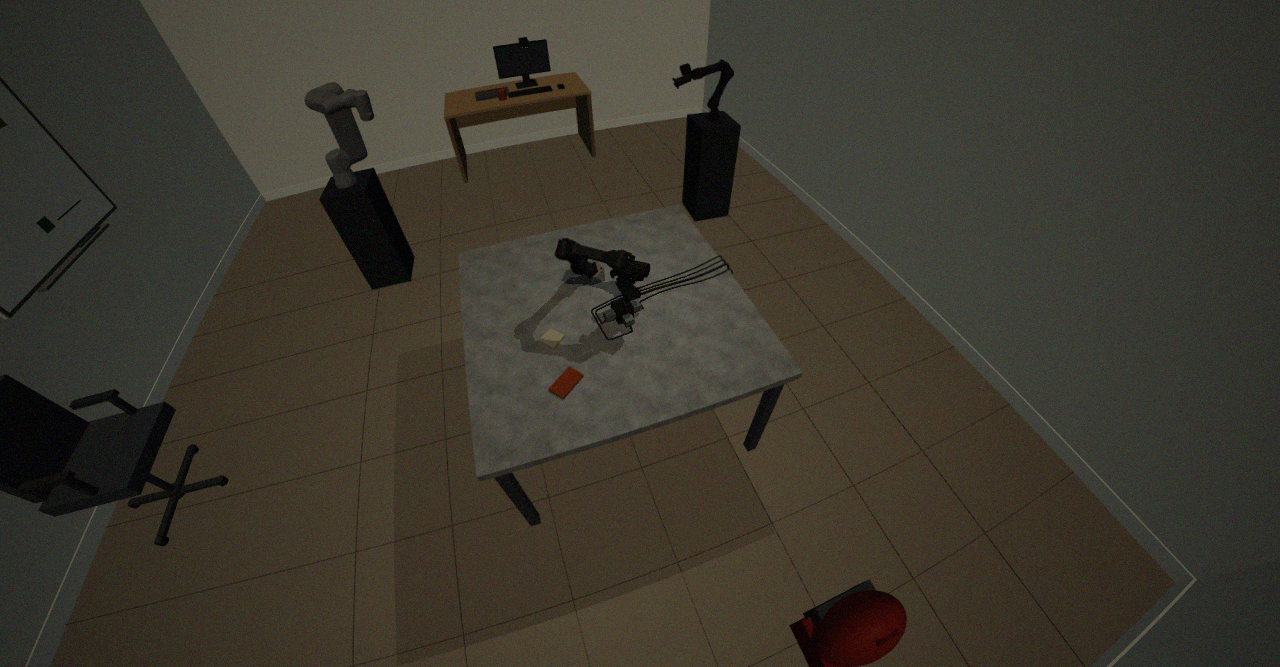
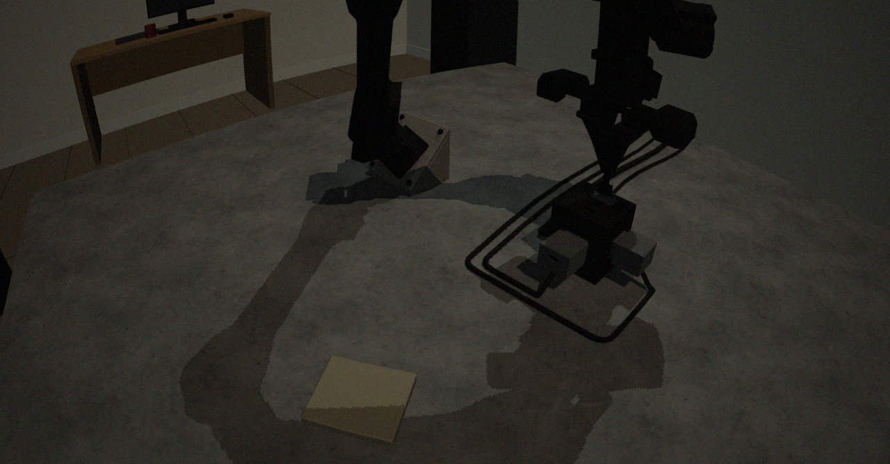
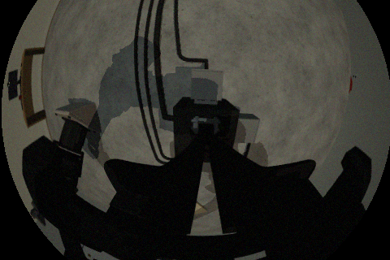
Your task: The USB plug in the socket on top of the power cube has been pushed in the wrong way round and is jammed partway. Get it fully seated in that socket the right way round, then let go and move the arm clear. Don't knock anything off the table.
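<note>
The black power cube (image 2: 616,219) (image 3: 184,130) stands upright on the table, with light grey blocks plugged into its sides. A pale grey rim (image 2: 603,197) (image 3: 199,121) shows around the socket on its top. My gripper (image 2: 605,182) (image 3: 206,138) is above the cube, pointing down, with its fingertips together right at that socket. It is shut on the USB plug, which is dark and almost wholly hidden between the fingertips. How deep the plug sits and which way round it is cannot be seen. In the top view the arm covers most of the cube.
Black cables (image 2: 510,234) (image 3: 158,49) run beside the cube and loop in front of it. Light grey blocks (image 2: 563,257) (image 3: 207,86) stick out from its sides. A cream square pad (image 1: 552,337) (image 2: 361,392) and a red-orange flat block (image 1: 565,382) lie on the table (image 1: 689,349).
</note>
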{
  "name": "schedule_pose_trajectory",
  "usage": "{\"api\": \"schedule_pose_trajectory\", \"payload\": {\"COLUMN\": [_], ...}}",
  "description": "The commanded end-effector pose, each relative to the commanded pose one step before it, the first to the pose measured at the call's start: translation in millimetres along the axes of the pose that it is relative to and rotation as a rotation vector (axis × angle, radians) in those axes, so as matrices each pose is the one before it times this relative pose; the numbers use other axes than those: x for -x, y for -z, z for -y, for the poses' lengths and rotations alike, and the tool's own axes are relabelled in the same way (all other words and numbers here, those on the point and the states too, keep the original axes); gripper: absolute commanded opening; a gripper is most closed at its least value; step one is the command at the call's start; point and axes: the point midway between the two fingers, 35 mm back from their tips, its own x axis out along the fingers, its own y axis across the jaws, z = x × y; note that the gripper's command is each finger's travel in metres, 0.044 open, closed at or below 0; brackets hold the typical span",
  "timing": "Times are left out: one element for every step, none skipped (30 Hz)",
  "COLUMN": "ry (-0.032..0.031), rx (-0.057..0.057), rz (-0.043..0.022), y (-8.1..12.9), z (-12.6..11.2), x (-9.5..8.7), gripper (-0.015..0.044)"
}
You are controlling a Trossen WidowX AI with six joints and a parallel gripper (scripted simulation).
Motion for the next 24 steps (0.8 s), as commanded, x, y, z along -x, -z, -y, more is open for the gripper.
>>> {"api": "schedule_pose_trajectory", "payload": {"ry": [0.00042,0.0,0.0,0.0,0.0,0.0,0.0,0.0,0.00017,0.0,-0.00001,-0.00001,-0.00001,-0.00001,-0.00001,-0.00001,-0.00001,-0.00001,-0.00001,-0.00001,-0.00001,-0.00001,-0.00001,-0.00001], "rx": [0.0,0.0,0.0,0.0,0.0,0.0,0.0,0.0,-0.0001,0.0,0.0,0.0,0.0,0.0,0.0,0.0,0.0,0.0,0.0,0.0,0.0,0.0,0.0,0.0], "rz": [-0.00027,0.0,0.0,0.0,0.0,0.0,0.0,0.0,-0.00013,0.00001,0.00002,0.00002,0.00002,0.00002,0.00002,0.00002,0.00002,0.00002,0.00002,0.00002,0.00002,0.00002,0.00002,0.00002], "y": [-0.12,0.0,0.0,0.0,0.0,0.0,0.0,0.0,0.13,0.0,0.0,0.0,0.0,0.0,0.0,0.0,0.0,0.0,0.0,0.0,0.0,0.0,0.0,0.0], "z": [-0.02,0.0,0.0,0.0,0.0,0.0,0.0,0.0,0.1,0.0,0.0,0.0,0.0,0.0,0.0,0.0,0.0,0.0,0.0,0.0,0.0,0.0,0.0,0.0], "x": [0.18,0.0,0.0,0.0,0.0,0.0,0.0,0.0,-0.19,0.33,0.61,0.68,0.68,0.67,0.67,0.67,0.67,0.67,0.67,0.67,0.67,0.67,0.67,0.67], "gripper": [0.0,0.0,0.0,0.0,0.0,0.0,0.0,0.0,0.0,0.0,0.0,0.0,0.0,0.0,0.0,0.0,0.0,0.0,0.0,0.0,0.0,0.0,0.0,0.0]}}
